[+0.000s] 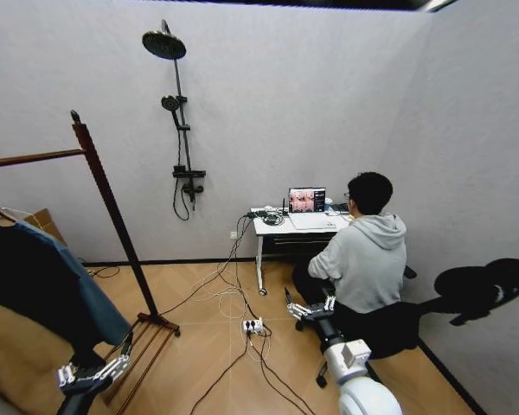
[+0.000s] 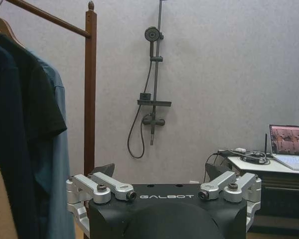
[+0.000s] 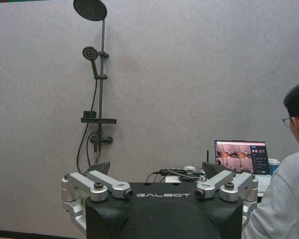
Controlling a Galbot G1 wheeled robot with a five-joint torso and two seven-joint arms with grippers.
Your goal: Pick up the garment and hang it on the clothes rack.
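Teal-blue garment (image 1: 88, 298): hangs on the clothes rack (image 1: 112, 203) at the robot's left, beside a black jacket (image 1: 26, 281) on the same rail; a wooden hanger (image 2: 5, 27) shows at its shoulder in the left wrist view.
Clothes rack: dark red-brown wood, one post with a finial, top rail, slatted low shelf on the wooden floor (image 1: 208, 346).
Left gripper (image 1: 92, 374): at about mid height, to the right of the hanging garments, jaws spread wide, holding nothing.
Right gripper (image 1: 310, 308): held out over the floor, well apart from the rack, jaws spread wide, empty.
Backdrop: grey wall with a black shower set (image 1: 180, 112); white desk (image 1: 298, 226) with a laptop (image 1: 308, 207).
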